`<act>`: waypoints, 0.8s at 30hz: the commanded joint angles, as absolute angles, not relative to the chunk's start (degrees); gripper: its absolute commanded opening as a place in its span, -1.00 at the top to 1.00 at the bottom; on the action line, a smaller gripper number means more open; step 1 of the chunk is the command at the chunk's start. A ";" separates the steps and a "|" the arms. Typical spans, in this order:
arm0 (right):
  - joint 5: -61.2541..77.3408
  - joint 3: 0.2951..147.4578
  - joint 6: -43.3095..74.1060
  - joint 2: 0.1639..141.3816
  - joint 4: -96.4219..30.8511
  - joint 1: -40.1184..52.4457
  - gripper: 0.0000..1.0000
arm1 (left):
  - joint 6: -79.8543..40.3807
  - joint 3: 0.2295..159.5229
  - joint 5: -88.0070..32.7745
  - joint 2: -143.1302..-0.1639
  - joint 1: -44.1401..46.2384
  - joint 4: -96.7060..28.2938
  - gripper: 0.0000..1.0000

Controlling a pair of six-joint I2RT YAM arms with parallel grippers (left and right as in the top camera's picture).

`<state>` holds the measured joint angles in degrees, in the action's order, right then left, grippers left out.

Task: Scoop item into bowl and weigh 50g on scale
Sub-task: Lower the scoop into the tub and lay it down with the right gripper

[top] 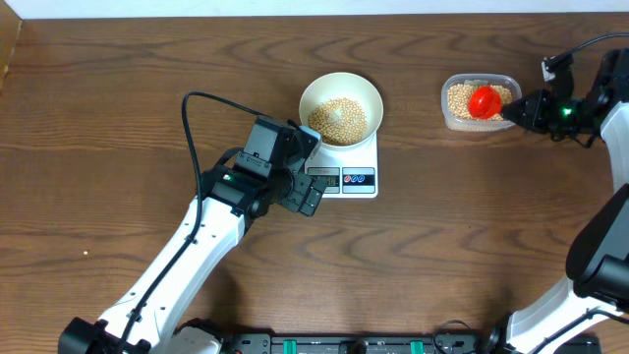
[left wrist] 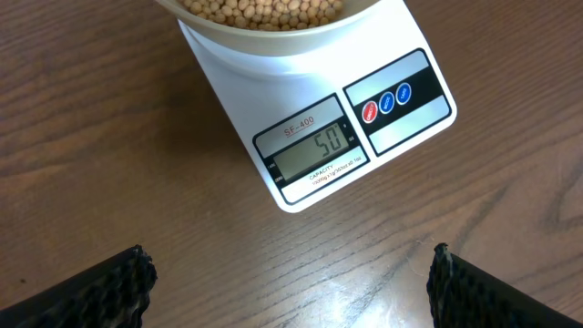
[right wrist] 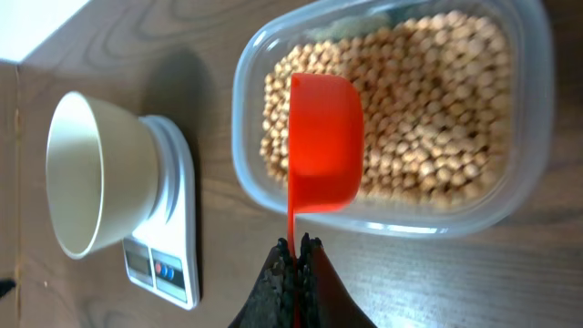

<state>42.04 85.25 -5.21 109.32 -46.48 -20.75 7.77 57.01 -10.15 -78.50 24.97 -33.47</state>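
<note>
The white bowl (top: 339,106) holds tan beans (top: 339,118) and stands on the white scale (top: 356,180). In the left wrist view the scale (left wrist: 401,118) shows 50 on its display, with the bowl (left wrist: 264,38) and its beans (left wrist: 264,9) at the top edge. My left gripper (top: 310,172) hovers open by the scale's front left, and nothing lies between its fingers (left wrist: 290,266). My right gripper (top: 513,110) is shut on the thin handle of a red scoop (right wrist: 326,137). The scoop's cup sits over the beans (right wrist: 428,100) in the clear container (right wrist: 528,137). The right gripper (right wrist: 297,244) pinches the handle over the container's right end.
The clear container (top: 479,101) stands at the back right, apart from the scale. The right wrist view shows the bowl (right wrist: 91,173) and scale (right wrist: 173,246) to the left. The left arm's black cable (top: 192,128) loops over the wooden table (top: 118,88). Equipment lines the table's front edge.
</note>
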 commanded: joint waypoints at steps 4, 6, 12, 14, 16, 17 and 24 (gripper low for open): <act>39.46 85.49 -0.62 109.73 -44.40 -22.96 0.96 | 8.54 57.56 -9.82 -78.67 25.06 -33.61 -0.95; 39.33 85.49 -0.60 109.80 -44.45 -23.33 0.95 | 8.54 57.56 -9.82 -78.67 25.06 -33.58 -0.96; 39.40 85.45 2.83 109.84 -44.99 -23.81 0.95 | 8.56 57.56 -9.82 -78.67 25.06 -33.61 -0.96; 39.38 85.38 3.36 109.84 -45.39 -23.81 0.95 | 8.56 57.56 -9.82 -78.67 25.06 -33.61 -0.96; 39.35 85.32 3.92 109.86 -45.47 -23.86 0.94 | 8.56 57.56 -9.82 -78.67 25.06 -33.58 -0.96; 39.38 85.27 4.67 109.93 -45.36 -23.99 0.95 | 8.56 57.56 -9.82 -78.67 25.06 -33.58 -0.96; 43.00 85.27 7.70 113.25 -44.34 -25.10 0.98 | 8.56 57.56 -9.85 -78.67 25.06 -33.61 -0.96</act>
